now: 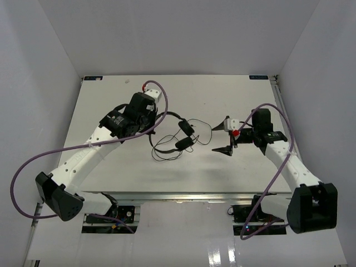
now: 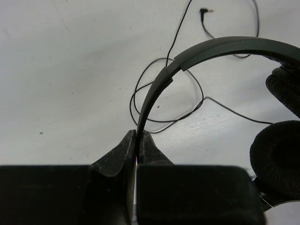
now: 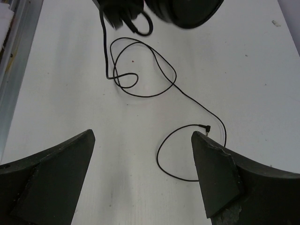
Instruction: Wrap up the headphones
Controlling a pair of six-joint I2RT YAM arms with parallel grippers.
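The black headphones (image 1: 184, 130) are held up over mid-table, their two earcups side by side. My left gripper (image 1: 156, 123) is shut on the thin headband (image 2: 220, 47), pinched between its jaws at the headband's left end (image 2: 139, 140). The earcups (image 2: 276, 157) sit at the right of the left wrist view. The thin cord (image 3: 154, 61) lies in loose loops on the table, and its plug (image 3: 206, 126) lies well below my right gripper. My right gripper (image 3: 143, 136) is open and empty, a little right of the earcups (image 1: 221, 139).
The white table (image 1: 111, 167) is walled by white panels on the left, back and right. Thick purple cables (image 1: 33, 161) trail from both arms. A metal rail (image 3: 14, 70) runs along the left of the right wrist view.
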